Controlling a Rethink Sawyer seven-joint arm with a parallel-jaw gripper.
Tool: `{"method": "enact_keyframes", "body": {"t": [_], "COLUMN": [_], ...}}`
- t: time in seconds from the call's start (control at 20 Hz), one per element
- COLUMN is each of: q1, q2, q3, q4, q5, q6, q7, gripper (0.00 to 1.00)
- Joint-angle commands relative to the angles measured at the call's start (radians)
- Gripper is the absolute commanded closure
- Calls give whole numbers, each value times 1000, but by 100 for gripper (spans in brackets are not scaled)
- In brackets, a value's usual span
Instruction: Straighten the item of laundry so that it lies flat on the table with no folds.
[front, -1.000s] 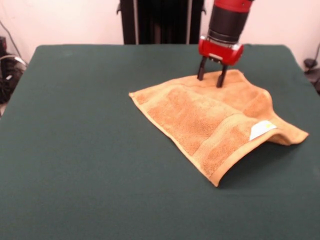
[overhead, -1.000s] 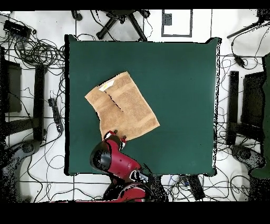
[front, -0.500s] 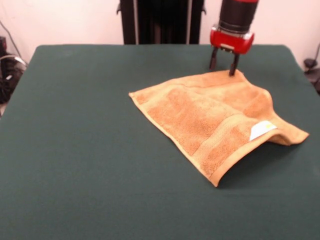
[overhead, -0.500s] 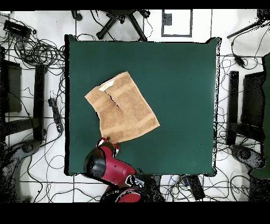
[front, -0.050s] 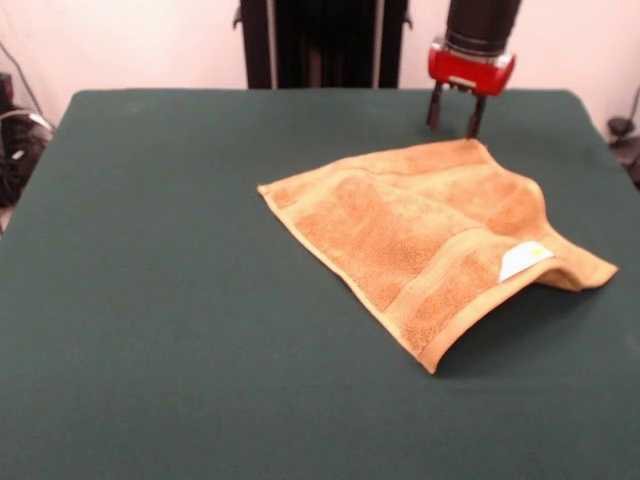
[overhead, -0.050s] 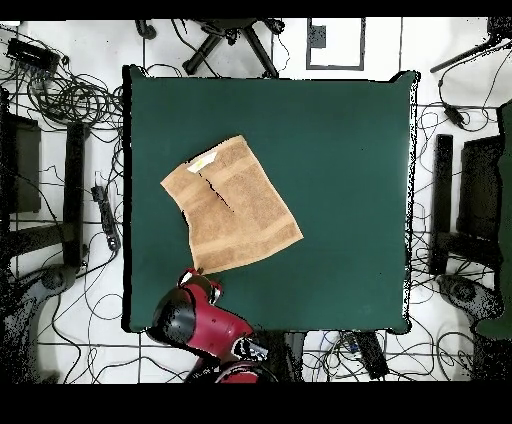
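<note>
Front view shows the towel (front, -0.050s: 425, 245) tag corner humped off the tabletop (front, -0.050s: 150, 300), overhead doesn't; gripper (front, -0.050s: 453, 122) jaws apart, empty, has lifted off the towel.

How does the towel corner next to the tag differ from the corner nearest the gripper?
The towel corner beside the white-and-yellow tag is raised off the table, with a dark hollow under its edge; the corner near the gripper lies flat. The tag corner has no cloth doubled beneath it; the far corner looks single-layered. Neither is held: the open fingers hang clear of the cloth.
</note>
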Motion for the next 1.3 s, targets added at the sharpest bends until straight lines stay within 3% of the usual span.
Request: {"method": "enact_keyframes", "body": {"t": [0.05, 0.25, 0.4, 0.55, 0.7, 1.1, 1.3], "q1": [76, 148, 175, 233, 230, 214, 156], "q2": [24, 27, 30, 21, -14, -34, -8], "q3": [-11, -130, -181, -274, -302, -313, -259], "q4": [-157, -242, -279, -302, -308, -363, -380], "q5": [176, 240, 235, 207, 147, 117, 137], "q6": [123, 257, 327, 460, 534, 598, 500], "q7": [219, 142, 134, 161, 175, 189, 185], "gripper": [0, 0, 0, 0, 0, 0, 0]}}
